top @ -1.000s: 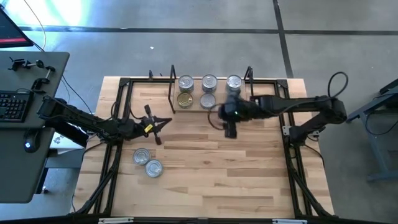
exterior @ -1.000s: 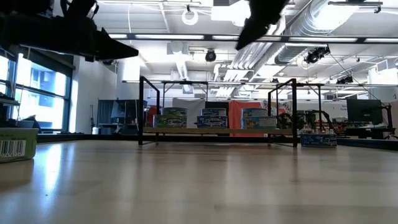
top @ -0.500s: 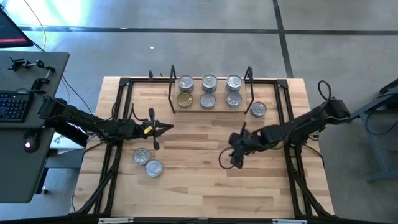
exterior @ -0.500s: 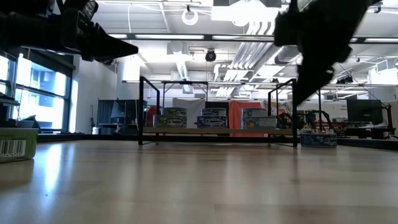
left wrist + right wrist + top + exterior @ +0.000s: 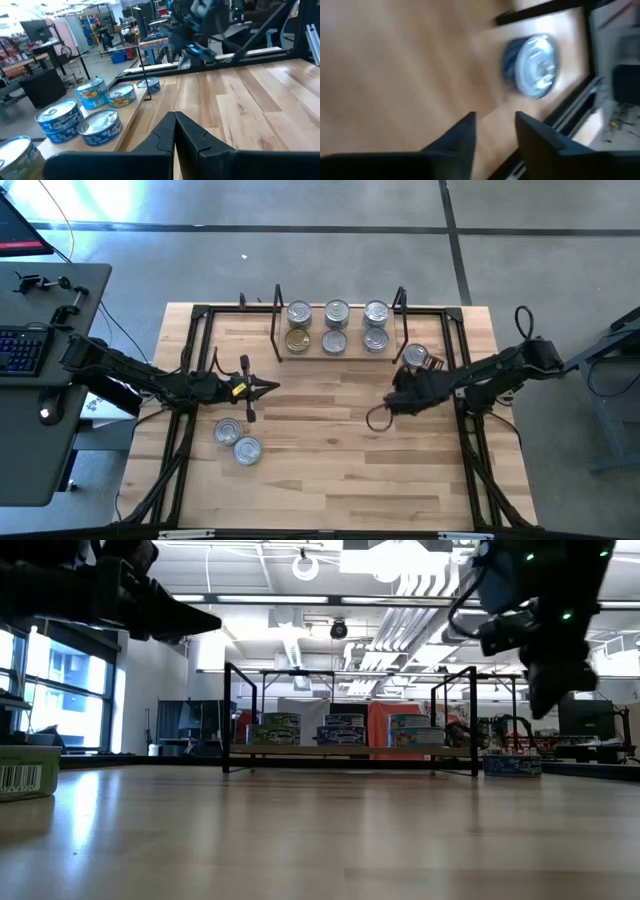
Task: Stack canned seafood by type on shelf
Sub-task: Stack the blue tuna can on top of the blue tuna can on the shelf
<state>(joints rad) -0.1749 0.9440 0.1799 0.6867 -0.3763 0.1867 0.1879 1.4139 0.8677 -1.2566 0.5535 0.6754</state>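
The shelf (image 5: 336, 352) stands at the table's far middle, its wooden board carrying nine tins in two rows, one of them a gold-lidded tin (image 5: 297, 338). A loose silver tin (image 5: 415, 356) lies flat on the table just right of the shelf. Two more tins (image 5: 237, 439) lie near the left side. My right gripper (image 5: 404, 380) hovers open just on the near side of the loose tin (image 5: 532, 65), touching nothing; in its wrist view the right gripper (image 5: 495, 127) has the tin ahead of it. My left gripper (image 5: 265, 387) (image 5: 175, 122) is shut and empty above the table's left part.
The black tube frame (image 5: 200, 315) runs around the table, with one rail close to the right of the loose tin. The shelf's black wire end frames (image 5: 230, 715) stand at both ends of the board. Bare wood (image 5: 330, 460) fills the table's middle and near half.
My right gripper drew back from the shelf's right end toward the near edge, uncovering the loose tin beside the shelf, then swung toward the right and far side until it stood by that tin.
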